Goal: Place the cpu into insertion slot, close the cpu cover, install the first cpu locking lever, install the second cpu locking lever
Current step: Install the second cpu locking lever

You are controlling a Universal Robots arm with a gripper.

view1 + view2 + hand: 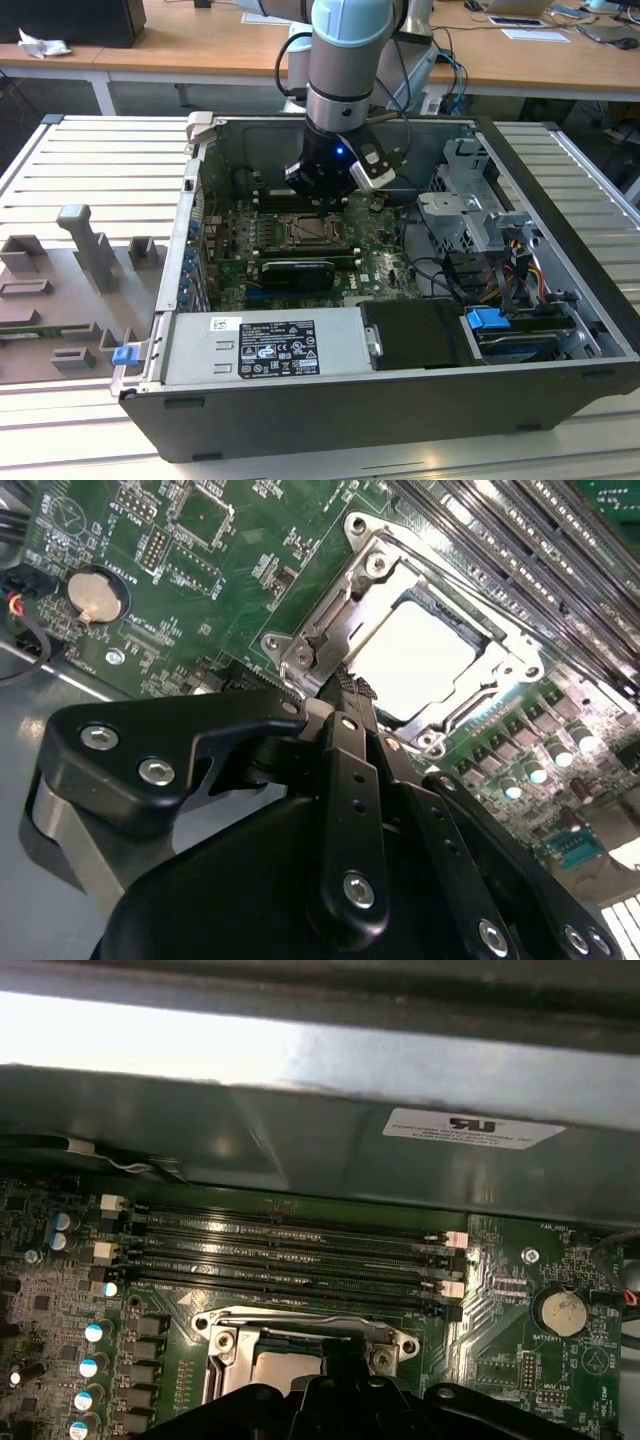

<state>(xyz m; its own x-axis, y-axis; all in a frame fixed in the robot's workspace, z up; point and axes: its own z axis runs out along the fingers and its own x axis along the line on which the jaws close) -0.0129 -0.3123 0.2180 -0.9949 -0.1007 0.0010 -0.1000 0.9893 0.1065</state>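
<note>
The cpu (415, 660) lies flat in the insertion slot (300, 652) on the green board, its pale face bright. The silvery cpu cover (520, 660) is down around it, framing the chip. My gripper (350, 685) is shut, its black fingers pressed together, and the tips sit at the slot's edge near one corner; I cannot tell if they touch a lever. In the first wrist view the cpu (285, 1370) and the slot's rim (215, 1332) peek out above my gripper (340, 1355), with a thin wire lever (300, 1318) along the rim. From outside, my gripper (328, 195) hangs just behind the insertion slot (305, 232).
Long black memory slots (290, 1250) run beside the socket, close to the case wall (300, 1140). A coin battery (95, 595) sits on the board. A long black card (298, 272), a power supply (265, 345), a drive cage (470, 210) and cables (440, 275) crowd the open case.
</note>
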